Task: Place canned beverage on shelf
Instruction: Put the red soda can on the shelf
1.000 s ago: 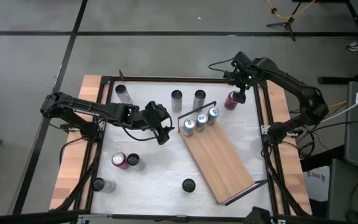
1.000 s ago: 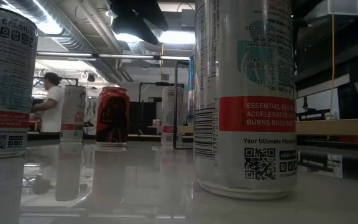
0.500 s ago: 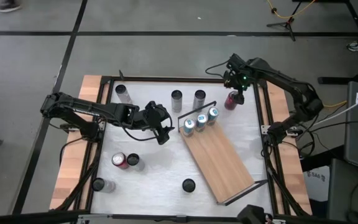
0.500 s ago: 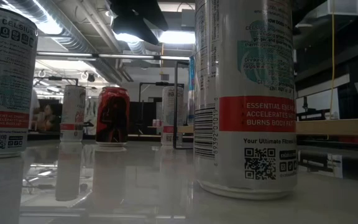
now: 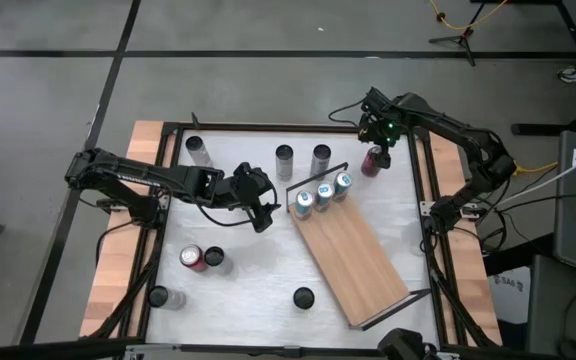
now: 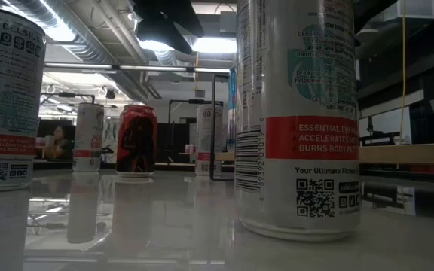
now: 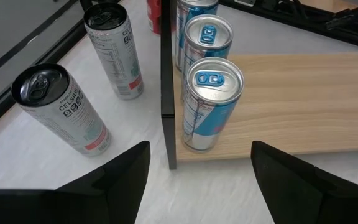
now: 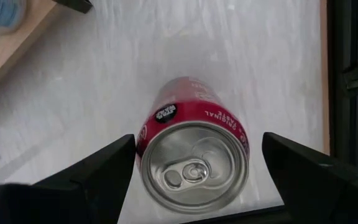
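- Right wrist view: my right end effector (image 8: 191, 180) hangs spread wide over an upright red can (image 8: 191, 146) on the table (image 8: 166, 43), fingers either side, not touching.
- My left end effector (image 7: 197, 168) waits open, facing three blue cans (image 7: 207, 102) standing at the railed end of the shelf (image 5: 353, 255).
- The red can stands just beside the shelf's far corner.

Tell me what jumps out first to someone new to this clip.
Three blue cans stand in a row at one end of the shelf. The right gripper hangs open straight above a red can near the table's far right corner. The left gripper, also open, faces the blue cans.
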`<state>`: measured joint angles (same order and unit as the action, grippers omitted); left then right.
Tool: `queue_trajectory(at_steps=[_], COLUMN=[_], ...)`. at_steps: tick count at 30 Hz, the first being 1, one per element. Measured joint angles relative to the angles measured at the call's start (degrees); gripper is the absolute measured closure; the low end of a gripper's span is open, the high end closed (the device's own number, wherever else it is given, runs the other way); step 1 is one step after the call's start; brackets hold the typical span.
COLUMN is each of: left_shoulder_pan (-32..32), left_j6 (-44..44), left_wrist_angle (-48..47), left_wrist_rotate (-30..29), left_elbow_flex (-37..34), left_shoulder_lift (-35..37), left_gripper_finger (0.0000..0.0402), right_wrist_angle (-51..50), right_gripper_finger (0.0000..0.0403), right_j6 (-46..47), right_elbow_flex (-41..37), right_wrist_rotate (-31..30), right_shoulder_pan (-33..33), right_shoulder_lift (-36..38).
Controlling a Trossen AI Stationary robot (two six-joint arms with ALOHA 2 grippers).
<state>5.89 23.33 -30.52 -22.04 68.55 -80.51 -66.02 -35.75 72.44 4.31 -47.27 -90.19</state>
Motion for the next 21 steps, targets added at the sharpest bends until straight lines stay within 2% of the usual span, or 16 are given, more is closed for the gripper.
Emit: queue_trajectory(at_steps=[21], left_shoulder_pan=[0.00], left_j6=[0.00], left_wrist_angle=[0.00], left_wrist_rotate=[0.00], left_elbow_flex=[0.00], left_shoulder_lift=[0.00], left_gripper_finger=[0.0130], right_wrist_angle=[-0.04], right_gripper_finger=[0.0063], right_j6=[0.95], right_elbow_flex=[0.00], right_wrist_rotate=[-0.58], right_shoulder_pan=[0.02], right_shoulder_lift=[0.01])
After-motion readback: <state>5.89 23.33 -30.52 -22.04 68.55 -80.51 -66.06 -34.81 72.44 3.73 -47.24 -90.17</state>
